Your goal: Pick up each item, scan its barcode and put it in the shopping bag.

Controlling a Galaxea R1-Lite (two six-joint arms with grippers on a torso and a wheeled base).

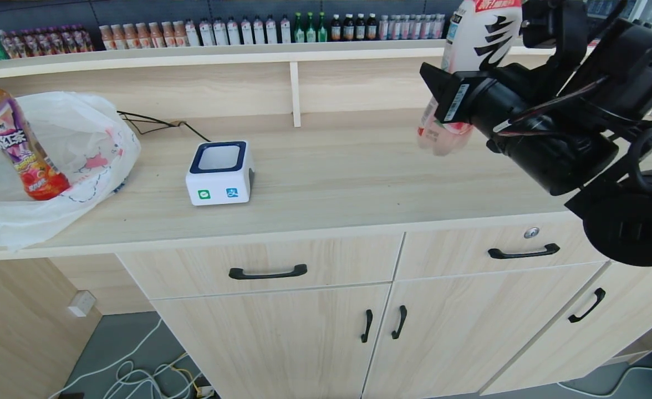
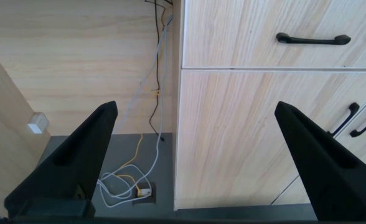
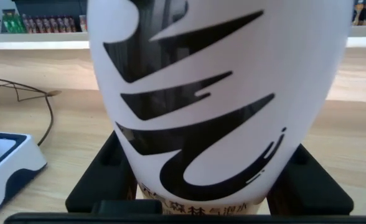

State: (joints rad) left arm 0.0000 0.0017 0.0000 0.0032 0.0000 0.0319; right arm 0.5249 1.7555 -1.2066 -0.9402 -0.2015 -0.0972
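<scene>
Grip check: found bottle (image 1: 484, 27) clamped mid-body in right gripper (image 1: 470, 72), raised above desk (image 1: 331, 183) right of scanner (image 1: 219, 172), well apart from bag (image 1: 90, 138); judged it smooth, rounded, stiff plastic, liquid-heavy, slippery, best squeezed at labelled waist; found left gripper (image 2: 195, 106) wide open, empty, before cabinet doors (image 2: 245, 137).

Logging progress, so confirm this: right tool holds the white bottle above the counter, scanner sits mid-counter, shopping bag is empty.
Wrong on the bag: the shopping bag is not empty; the head view shows a purple-capped bottle leaning in it. The rest stands: the right tool is shut on the white bottle above the counter, and the scanner sits mid-counter.
</scene>
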